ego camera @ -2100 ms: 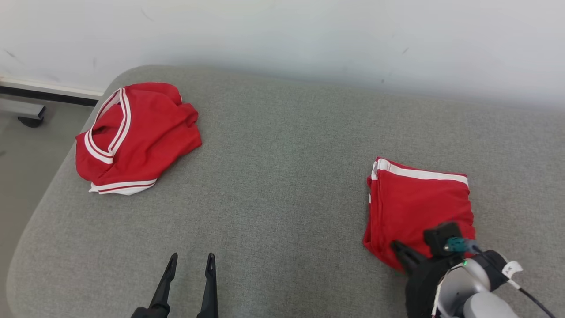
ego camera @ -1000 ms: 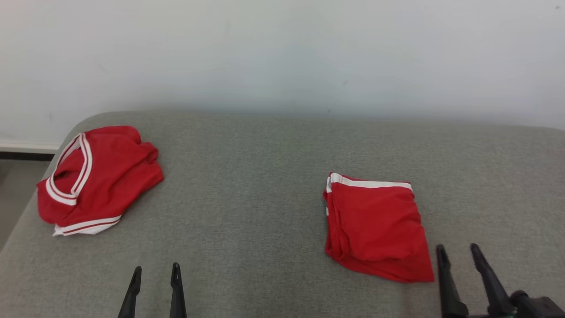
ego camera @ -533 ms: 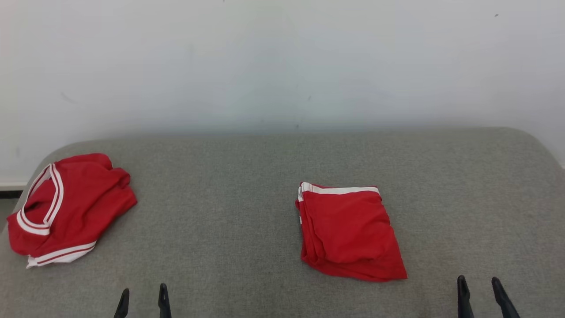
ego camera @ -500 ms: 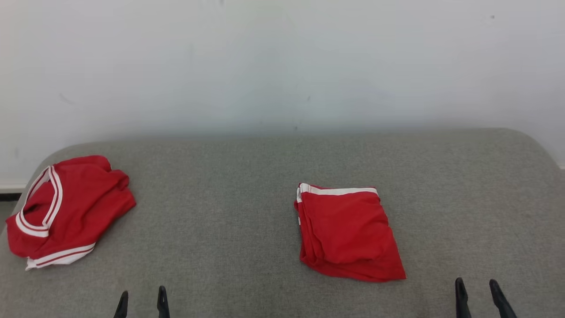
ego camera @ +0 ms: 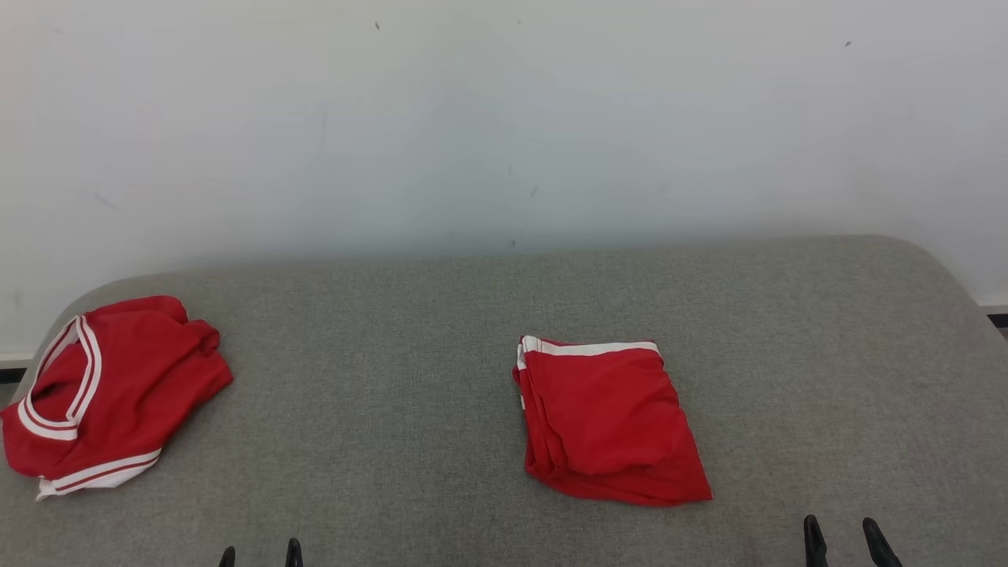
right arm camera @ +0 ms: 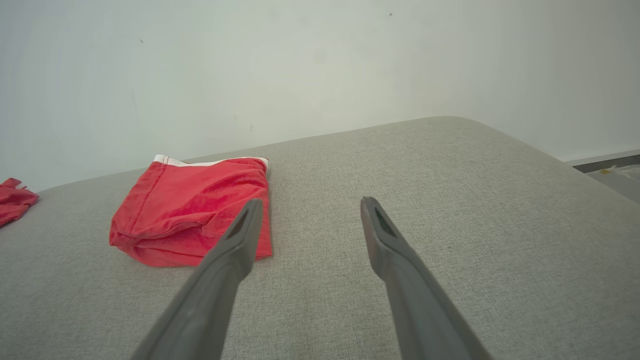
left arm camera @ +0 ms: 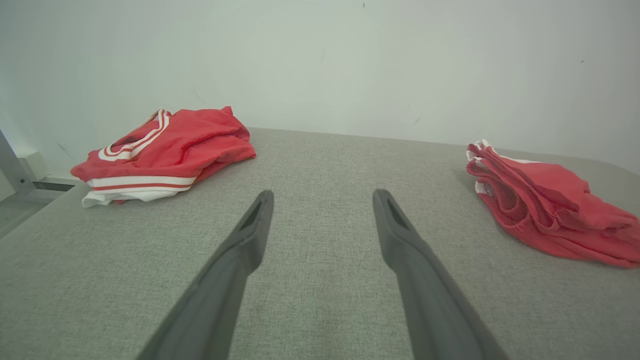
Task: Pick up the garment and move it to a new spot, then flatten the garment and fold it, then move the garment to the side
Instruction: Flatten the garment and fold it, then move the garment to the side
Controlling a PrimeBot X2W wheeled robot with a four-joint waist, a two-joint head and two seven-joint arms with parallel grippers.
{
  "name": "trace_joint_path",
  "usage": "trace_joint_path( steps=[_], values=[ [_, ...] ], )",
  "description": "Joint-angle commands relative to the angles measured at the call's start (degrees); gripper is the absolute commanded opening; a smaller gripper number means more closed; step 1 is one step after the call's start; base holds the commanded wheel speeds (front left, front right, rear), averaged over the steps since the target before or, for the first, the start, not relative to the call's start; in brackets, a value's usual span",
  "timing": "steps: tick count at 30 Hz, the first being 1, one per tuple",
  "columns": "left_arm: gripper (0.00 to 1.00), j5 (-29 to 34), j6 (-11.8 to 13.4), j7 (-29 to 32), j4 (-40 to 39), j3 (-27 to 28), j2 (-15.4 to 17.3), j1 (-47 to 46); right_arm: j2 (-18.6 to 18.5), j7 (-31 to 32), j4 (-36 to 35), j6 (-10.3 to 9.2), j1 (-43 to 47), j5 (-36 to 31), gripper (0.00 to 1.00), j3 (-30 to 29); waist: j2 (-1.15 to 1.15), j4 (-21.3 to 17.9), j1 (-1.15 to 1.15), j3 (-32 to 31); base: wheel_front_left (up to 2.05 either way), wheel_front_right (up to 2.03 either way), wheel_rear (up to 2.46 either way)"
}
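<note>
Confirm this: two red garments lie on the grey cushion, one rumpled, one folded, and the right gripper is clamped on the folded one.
Wrong on the grip. The right gripper is open and empty, clear of the folded garment, which lies free on the grey cushion; the head view shows the gap between them. The rest holds: two red garments lie there, the other being the rumpled garment.

Open grey cushion [ego camera: 394, 409] between crumpled garment [ego camera: 110, 394] and folded garment [ego camera: 606, 417] — wall [ego camera: 504, 118] apparently close behind
</note>
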Motion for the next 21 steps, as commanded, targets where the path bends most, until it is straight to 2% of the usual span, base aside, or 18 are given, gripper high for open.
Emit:
trace_joint_path(
  steps=[1, 21],
  values=[
    [1.00, 0.0, -0.3, -0.2, 0.3, -0.1, -0.1, 0.2, -0.1, -0.2, 0.2, -0.13, -0.4, 0.2, 1.00, 0.1, 0.00, 0.2, 0.00, 0.1, 0.00, 0.00, 0.00],
    [1.00, 0.6, -0.2, -0.2, 0.3, -0.5, -0.1, -0.4, 0.4, -0.5, 1.6, -0.13, -1.3, 1.6, 1.00, 1.0, 0.00, 1.2, 0.00, 0.6, 0.00, 0.00, 0.00]
  ],
)
